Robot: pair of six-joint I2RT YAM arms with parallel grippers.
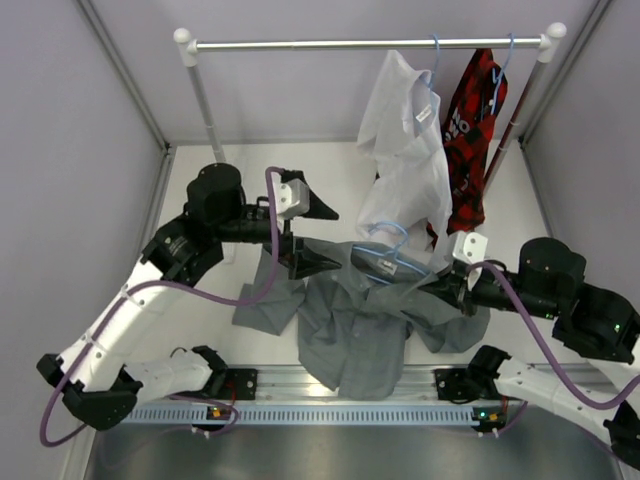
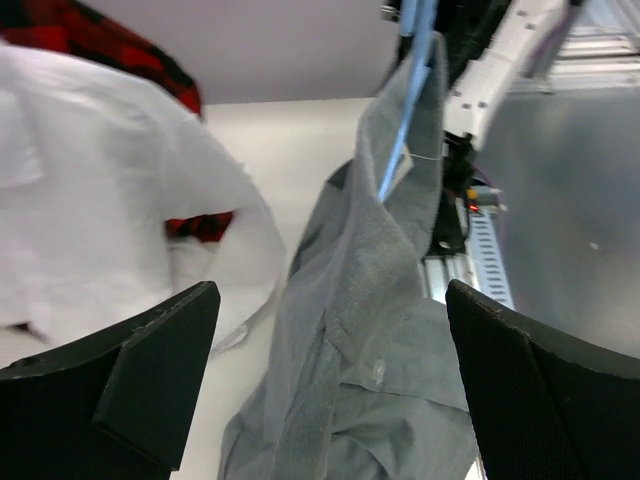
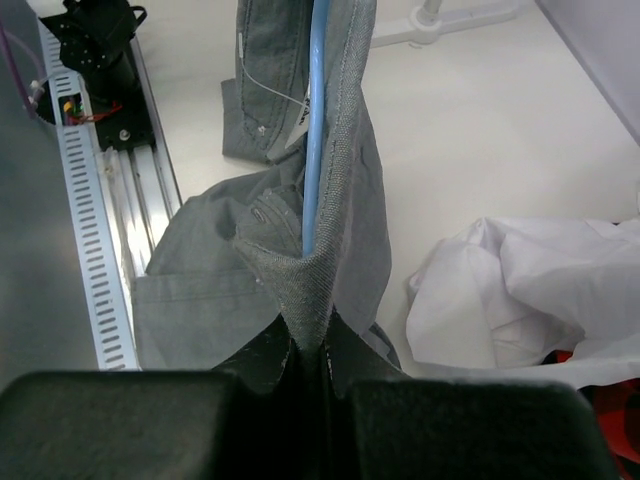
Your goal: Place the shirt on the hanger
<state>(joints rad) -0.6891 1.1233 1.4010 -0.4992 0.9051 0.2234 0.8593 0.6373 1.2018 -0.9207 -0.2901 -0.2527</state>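
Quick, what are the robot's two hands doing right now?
Left gripper: open, holding nothing.
Right gripper: closed, pinching the shirt draped over the hanger.

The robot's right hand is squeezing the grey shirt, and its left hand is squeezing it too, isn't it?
Not quite. The right hand is squeezing the grey shirt, but the left hand is wide open and squeezing nothing; the shirt only hangs in front of it. The left wrist view shows this.
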